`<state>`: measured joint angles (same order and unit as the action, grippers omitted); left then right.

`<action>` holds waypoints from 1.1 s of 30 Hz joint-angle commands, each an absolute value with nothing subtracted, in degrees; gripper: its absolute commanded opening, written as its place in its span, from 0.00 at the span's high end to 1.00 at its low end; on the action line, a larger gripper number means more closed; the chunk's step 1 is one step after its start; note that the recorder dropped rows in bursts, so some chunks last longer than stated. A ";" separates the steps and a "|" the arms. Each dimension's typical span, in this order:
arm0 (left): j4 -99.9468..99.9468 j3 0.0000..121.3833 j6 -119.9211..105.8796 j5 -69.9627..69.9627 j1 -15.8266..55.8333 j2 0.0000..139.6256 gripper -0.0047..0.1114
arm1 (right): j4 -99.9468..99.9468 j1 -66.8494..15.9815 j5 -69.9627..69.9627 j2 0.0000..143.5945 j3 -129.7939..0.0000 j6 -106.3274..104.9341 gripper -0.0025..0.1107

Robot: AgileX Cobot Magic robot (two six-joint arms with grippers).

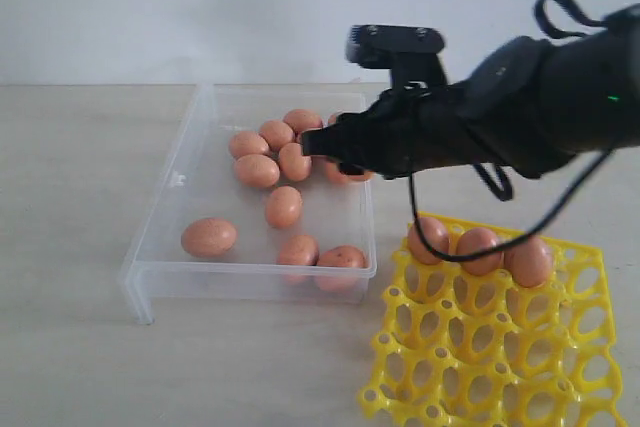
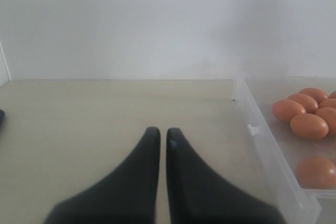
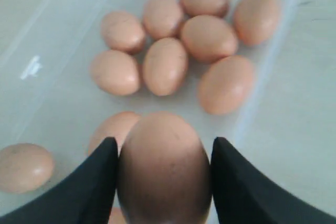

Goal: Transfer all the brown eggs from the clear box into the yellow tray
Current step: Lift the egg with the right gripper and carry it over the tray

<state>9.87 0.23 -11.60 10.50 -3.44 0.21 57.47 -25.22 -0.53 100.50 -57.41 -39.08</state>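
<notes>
Yellow tray (image 1: 470, 347) holds three eggs (image 1: 479, 250) on its far row; right gripper (image 3: 164, 142) clasps one brown egg (image 3: 164, 177) over the clear box (image 1: 175, 182), where other eggs (image 1: 257, 169) lie; left gripper (image 2: 163, 132) closed, beside the box.

Orange-brown eggs (image 1: 257, 170), faintly speckled darker, in a colourless see-through box (image 1: 175, 177) at centre left. Bright yellow lattice tray (image 1: 392, 297) at lower right. Matte black right gripper (image 3: 164, 145) and left gripper (image 2: 159, 132). Pale beige table (image 1: 60, 197), plain off-white wall (image 1: 150, 7) across the top of the frame.
</notes>
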 commanded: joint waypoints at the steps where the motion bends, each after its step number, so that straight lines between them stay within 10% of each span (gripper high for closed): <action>1: 9.78 0.00 -11.62 10.25 -3.41 0.00 0.92 | 58.81 -25.18 -23.40 86.95 -44.76 -40.43 0.98; 21: 9.78 0.00 -11.62 10.25 -3.41 0.00 0.92 | 72.01 -16.36 -69.96 63.61 -14.14 -38.79 0.98; 27: 9.78 0.00 -11.62 10.25 -3.41 0.00 0.92 | 31.80 5.96 -39.15 63.75 -15.34 -22.78 0.98; 33: 9.78 0.00 -11.62 10.25 -3.41 0.00 0.92 | -44.37 18.32 -31.25 70.49 -20.69 40.25 0.98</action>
